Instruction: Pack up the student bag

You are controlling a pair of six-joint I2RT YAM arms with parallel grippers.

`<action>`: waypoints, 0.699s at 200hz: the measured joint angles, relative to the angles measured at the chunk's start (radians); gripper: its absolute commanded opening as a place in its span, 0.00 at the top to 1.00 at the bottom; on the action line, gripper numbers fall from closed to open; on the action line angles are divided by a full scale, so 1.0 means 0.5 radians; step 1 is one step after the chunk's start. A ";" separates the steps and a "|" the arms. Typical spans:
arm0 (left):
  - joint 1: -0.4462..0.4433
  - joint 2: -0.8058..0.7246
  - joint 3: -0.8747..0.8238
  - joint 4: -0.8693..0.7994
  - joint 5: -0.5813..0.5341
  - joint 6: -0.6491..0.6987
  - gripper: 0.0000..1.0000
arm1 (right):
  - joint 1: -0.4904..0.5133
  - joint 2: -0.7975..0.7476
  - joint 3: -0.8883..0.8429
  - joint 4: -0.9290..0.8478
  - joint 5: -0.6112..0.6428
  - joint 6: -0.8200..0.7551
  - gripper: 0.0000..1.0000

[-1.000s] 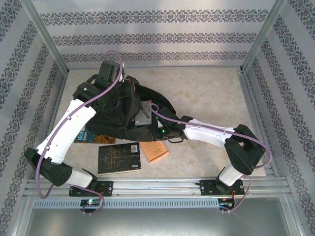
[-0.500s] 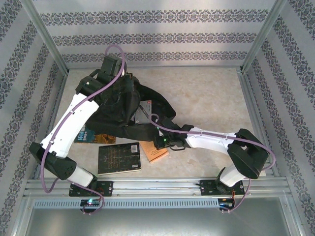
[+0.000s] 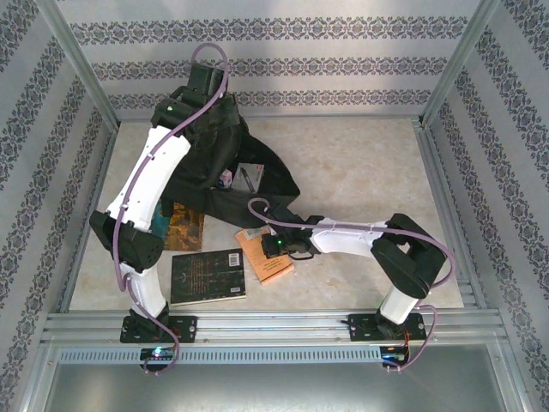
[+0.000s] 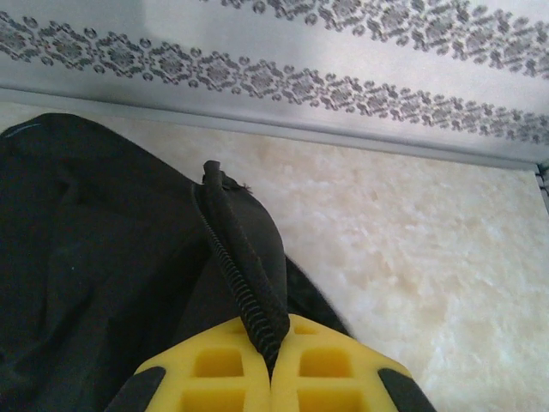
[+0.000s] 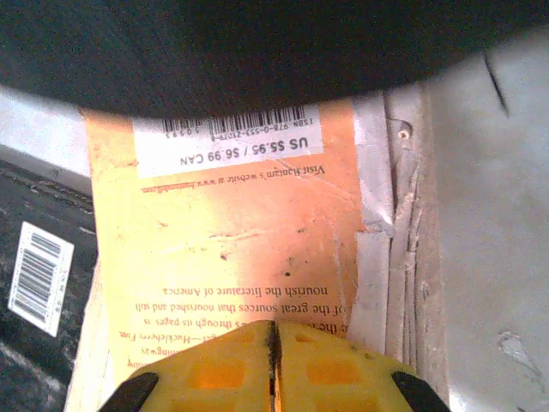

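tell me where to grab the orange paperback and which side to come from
Probably the long page edge of the orange paperback, coming in from the bare table side. It lies flat, back cover up, its far end overlapped by the student bag and the black book close along the opposite edge, so that side looks freest.

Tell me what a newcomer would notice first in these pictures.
The big black student bag at the far left of the table stands out first, held up by the left fingers, which are clamped on its zipper edge. Next comes the orange paperback near the table's middle, with the right fingers slightly open just over its back cover. A black book lies beside it.
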 measured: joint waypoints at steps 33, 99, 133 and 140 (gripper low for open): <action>0.066 0.025 0.005 0.059 0.085 -0.001 1.00 | 0.001 0.043 0.055 -0.040 0.016 0.000 0.88; 0.080 0.105 -0.121 0.188 0.234 -0.067 1.00 | 0.002 0.053 0.079 -0.101 0.066 0.014 0.94; 0.084 0.103 -0.244 0.242 0.286 -0.124 0.98 | -0.014 -0.067 -0.065 -0.067 0.115 0.034 0.92; 0.084 0.103 -0.275 0.249 0.298 -0.140 0.96 | -0.027 -0.114 -0.113 -0.067 0.116 0.045 0.90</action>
